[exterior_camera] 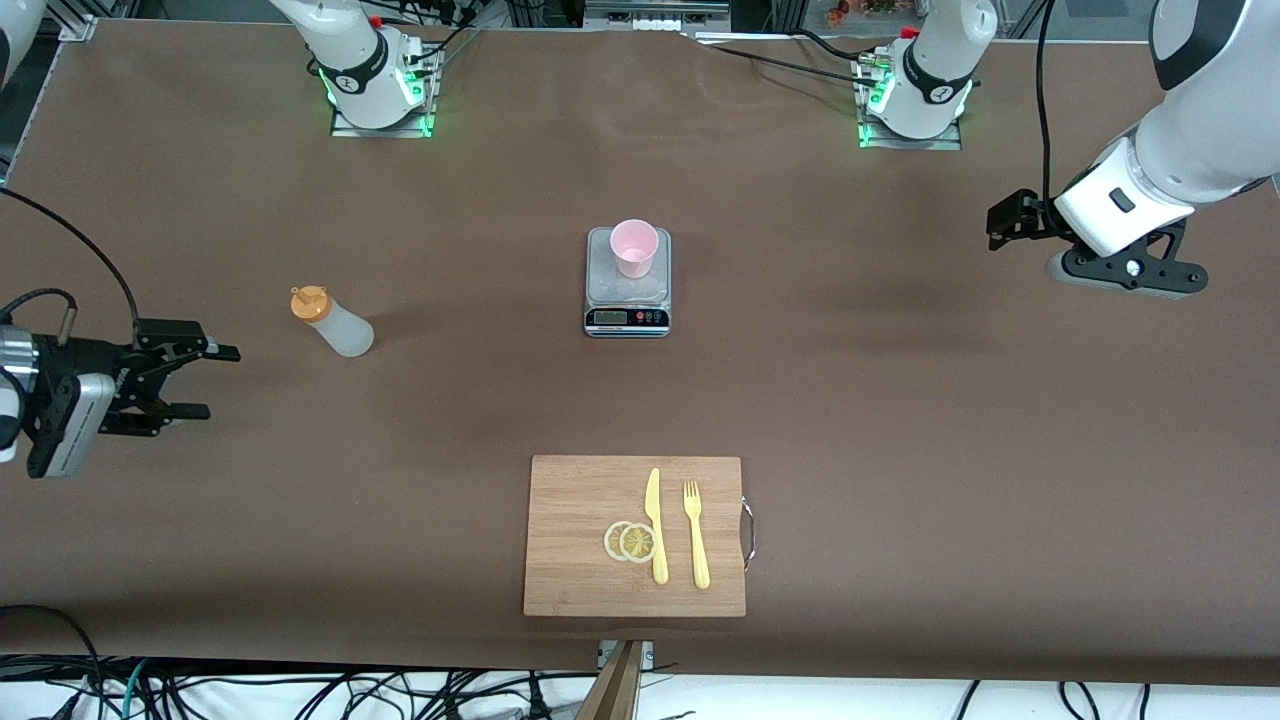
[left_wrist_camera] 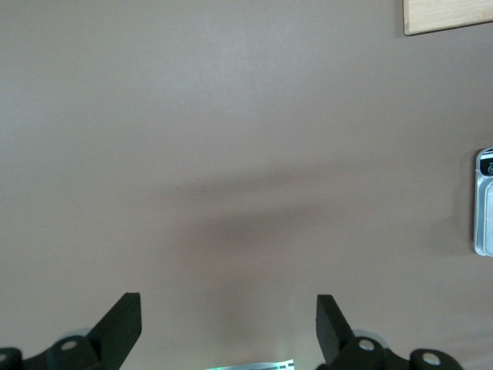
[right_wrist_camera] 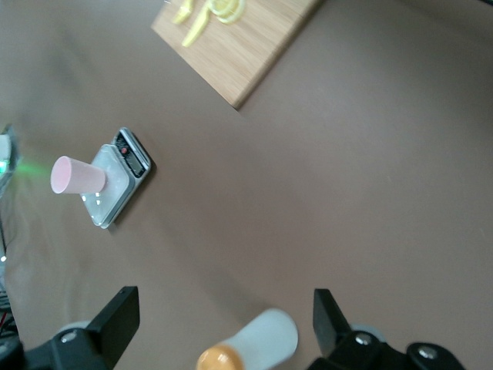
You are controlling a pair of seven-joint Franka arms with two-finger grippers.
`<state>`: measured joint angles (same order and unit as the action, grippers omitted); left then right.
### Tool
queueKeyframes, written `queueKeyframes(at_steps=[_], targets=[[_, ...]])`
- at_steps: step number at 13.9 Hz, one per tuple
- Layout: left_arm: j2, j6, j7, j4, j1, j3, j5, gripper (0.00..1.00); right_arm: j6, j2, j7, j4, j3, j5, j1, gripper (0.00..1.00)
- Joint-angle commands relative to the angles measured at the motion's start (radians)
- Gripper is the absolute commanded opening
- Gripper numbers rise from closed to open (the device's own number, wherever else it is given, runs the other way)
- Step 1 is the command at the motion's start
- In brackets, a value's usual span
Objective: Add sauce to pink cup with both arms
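The sauce bottle [exterior_camera: 333,322], whitish with an orange cap, stands on the table toward the right arm's end. It also shows in the right wrist view [right_wrist_camera: 250,344], between the fingers' lines but apart from them. The pale pink cup [exterior_camera: 634,247] stands upright on a small silver scale [exterior_camera: 627,283] at mid table; both show in the right wrist view, the cup [right_wrist_camera: 78,176] on the scale [right_wrist_camera: 117,183]. My right gripper [exterior_camera: 205,381] is open and empty, beside the bottle and apart from it. My left gripper [exterior_camera: 1005,222] is open and empty, over bare table at the left arm's end.
A wooden cutting board [exterior_camera: 634,535] lies near the front edge with a yellow knife [exterior_camera: 655,525], a yellow fork [exterior_camera: 696,534] and lemon slices [exterior_camera: 630,541] on it. The scale's edge [left_wrist_camera: 484,202] and a board corner [left_wrist_camera: 447,15] show in the left wrist view.
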<state>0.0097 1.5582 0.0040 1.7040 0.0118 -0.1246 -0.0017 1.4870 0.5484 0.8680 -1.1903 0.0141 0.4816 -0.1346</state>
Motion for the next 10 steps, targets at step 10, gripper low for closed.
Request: queueKeyframes(at_steps=[10], targets=[[0.013,-0.023,-0.012,-0.029,0.002,-0.003,0.0,1.0,0.094,-0.306,-0.305,-0.299,-0.057,-0.396,0.087,1.0]])
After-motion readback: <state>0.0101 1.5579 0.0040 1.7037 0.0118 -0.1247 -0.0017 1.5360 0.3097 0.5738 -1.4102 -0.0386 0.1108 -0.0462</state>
